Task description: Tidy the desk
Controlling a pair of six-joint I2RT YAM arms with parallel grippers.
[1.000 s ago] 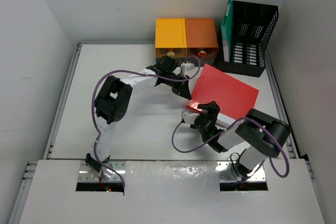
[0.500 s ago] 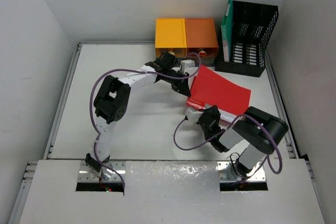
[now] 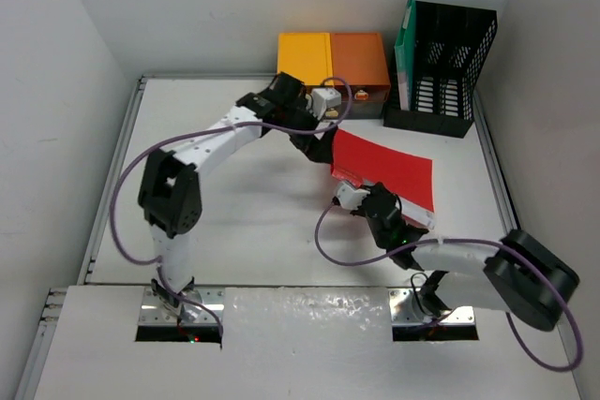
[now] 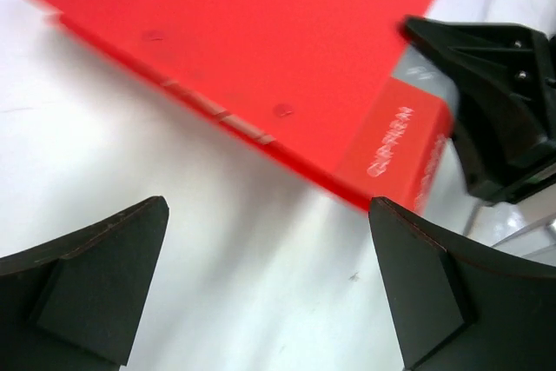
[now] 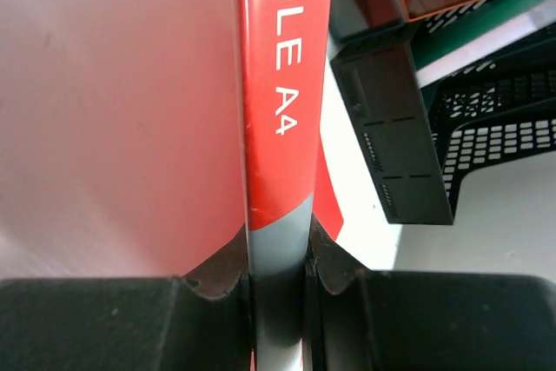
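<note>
Across the desk (image 3: 234,222), which fills the middle of the top view, the file (image 3: 389,168) has tipped up since a second ago, toward 9 o'clock. The right gripper (image 5: 276,258) pinches its spine, probably to stand it for the rack (image 3: 441,63) at 1 o'clock; that arm lies low, reaching toward 11. The left gripper (image 4: 269,284) has let go, jaws spread wide, its arm stretched toward 1.

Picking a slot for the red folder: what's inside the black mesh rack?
A green folder stands upright at the left of the rack. The rest looks empty; mesh walls hide its bottom.
</note>
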